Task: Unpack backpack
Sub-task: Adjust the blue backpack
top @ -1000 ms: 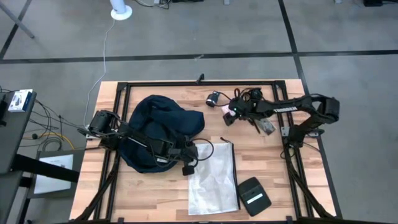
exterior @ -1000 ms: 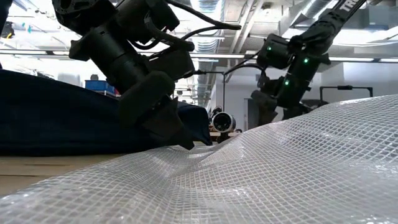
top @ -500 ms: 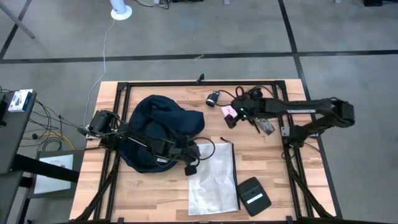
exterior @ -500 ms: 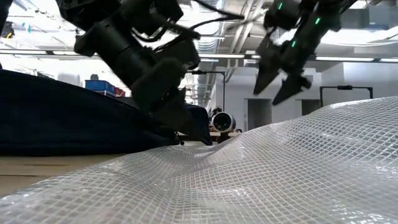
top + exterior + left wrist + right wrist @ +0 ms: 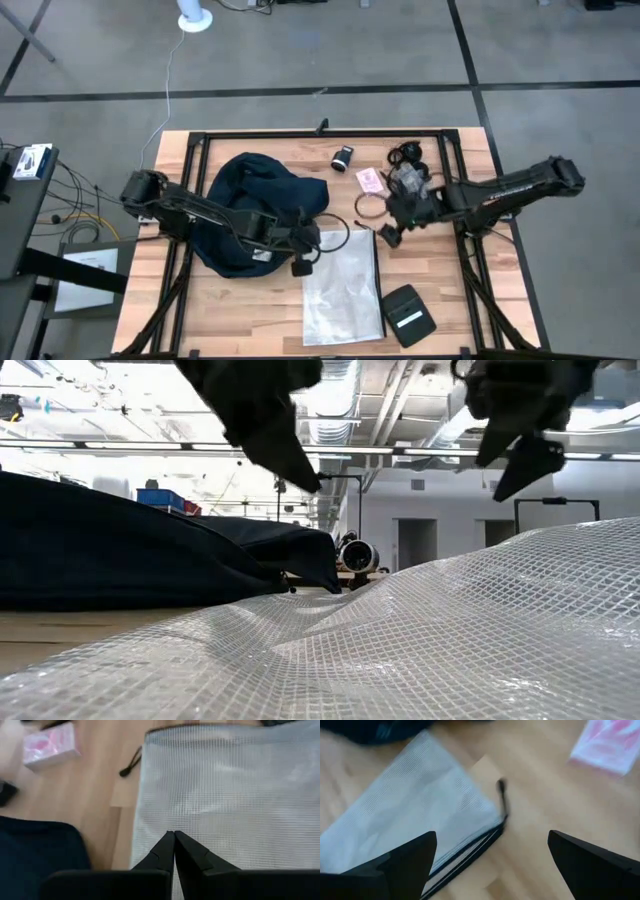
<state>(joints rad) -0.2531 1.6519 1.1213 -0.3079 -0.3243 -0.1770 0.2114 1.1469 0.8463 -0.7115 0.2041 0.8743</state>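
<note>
The backpack [image 5: 255,210] lay slumped on the left half of the wooden table [image 5: 440,300], its dark fabric rumpled and spread toward the middle; in the low view it filled the left side as a long dark mound [image 5: 120,550]. The left gripper [image 5: 301,252] hung above the backpack's near right edge, just beside the top left corner of the mesh pouch [image 5: 342,285], and its wrist view showed its fingers [image 5: 165,852] pressed together with nothing between them, over the pouch [image 5: 230,800]. The right gripper [image 5: 388,235] was over the pouch's top right corner, its fingers [image 5: 395,860] spread wide apart and empty, with the pouch's zipper pull [image 5: 502,795] below the gap. The pouch lay flat between the backpack and a black case [image 5: 409,314] with a white label near the front edge. A pink packet [image 5: 371,180] sat on the wood toward the back, near a small dark cylinder [image 5: 343,157] and a black ring [image 5: 368,206]. In the low view the pouch [image 5: 450,630] rose as a pale gridded swell across the foreground, with both grippers showing as dark shapes overhead, clear of the table.
</note>
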